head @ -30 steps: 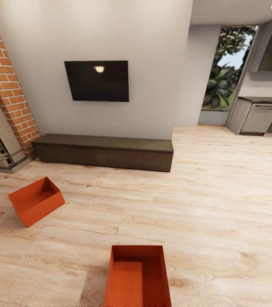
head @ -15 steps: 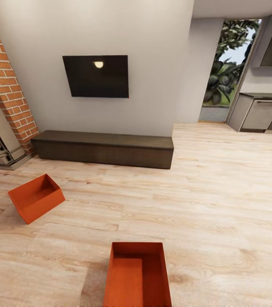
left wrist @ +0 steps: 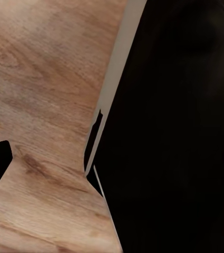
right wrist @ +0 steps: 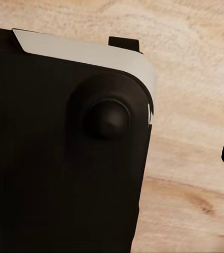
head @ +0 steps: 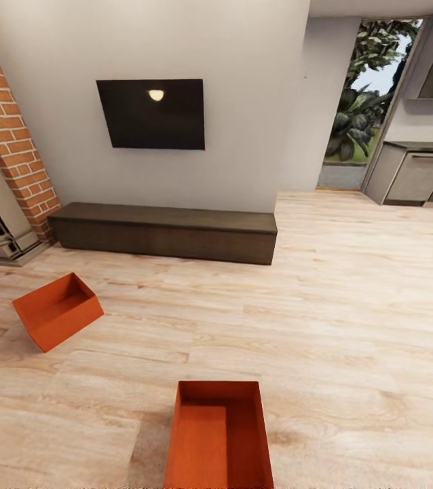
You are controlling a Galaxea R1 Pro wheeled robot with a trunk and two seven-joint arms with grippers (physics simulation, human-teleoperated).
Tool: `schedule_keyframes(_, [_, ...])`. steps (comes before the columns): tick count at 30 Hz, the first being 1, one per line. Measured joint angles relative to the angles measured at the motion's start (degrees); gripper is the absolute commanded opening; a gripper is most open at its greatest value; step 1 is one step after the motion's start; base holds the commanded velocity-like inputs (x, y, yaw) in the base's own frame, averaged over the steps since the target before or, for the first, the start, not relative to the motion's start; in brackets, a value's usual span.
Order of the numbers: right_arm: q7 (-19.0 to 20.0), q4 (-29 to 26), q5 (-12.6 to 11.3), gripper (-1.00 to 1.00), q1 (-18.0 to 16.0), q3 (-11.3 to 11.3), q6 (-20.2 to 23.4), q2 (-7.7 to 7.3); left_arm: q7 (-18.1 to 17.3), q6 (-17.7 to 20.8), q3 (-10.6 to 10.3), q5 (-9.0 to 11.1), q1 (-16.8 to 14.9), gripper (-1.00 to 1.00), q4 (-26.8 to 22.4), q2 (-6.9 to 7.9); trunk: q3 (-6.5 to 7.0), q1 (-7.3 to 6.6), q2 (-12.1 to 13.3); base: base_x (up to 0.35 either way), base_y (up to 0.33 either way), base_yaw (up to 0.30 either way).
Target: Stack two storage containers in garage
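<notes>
Head view: living room with light wood plank floor [head: 352, 319], white wall, wall TV [head: 152, 114] above a long dark low cabinet [head: 165, 233]. Brick fireplace [head: 3, 146] at the left edge. At the right, an opening toward a kitchen with grey cabinets [head: 417, 178] and a glass door showing green plants [head: 359, 102].

Two orange-red storage containers, both open-topped, both on the wood floor, well apart from each other. Near container [head: 218, 438] sits at the bottom centre, upright, long side running away from the camera, its near end cut by the frame edge, inside empty. Far container [head: 57, 311] lies to the left, nearer the fireplace, turned at an angle and looking tilted, open side facing up and toward the cabinet.

Left wrist view: wood floor [left wrist: 43, 105] beside a large black robot body part [left wrist: 180, 132] with a pale grey edge; a dark corner shows at one side. Left pincer state cannot be told.

Right wrist view: black robot part [right wrist: 59, 158] with a round knob and a pale grey strip, wood floor [right wrist: 196, 95] behind it. Right pincer state cannot be told.
</notes>
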Motion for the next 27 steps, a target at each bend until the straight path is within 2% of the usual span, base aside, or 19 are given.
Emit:
schedule_keyframes(21, [0.25,0.05,-0.02,1.0,0.0,0.01,0.77,-0.01,-0.02,0.0,0.0,0.0,0.0,1.0,-0.01,0.01,-1.93,0.0,0.0,0.0,0.0,0.0])
schedule_keyframes(27, [-0.16,0.16,-0.32,1.0,0.0,-0.07,4.13,-0.01,-0.03,0.0,0.0,0.0,0.0,1.0,0.0,0.02,-2.48,0.0,0.0,0.0,0.0,0.0])
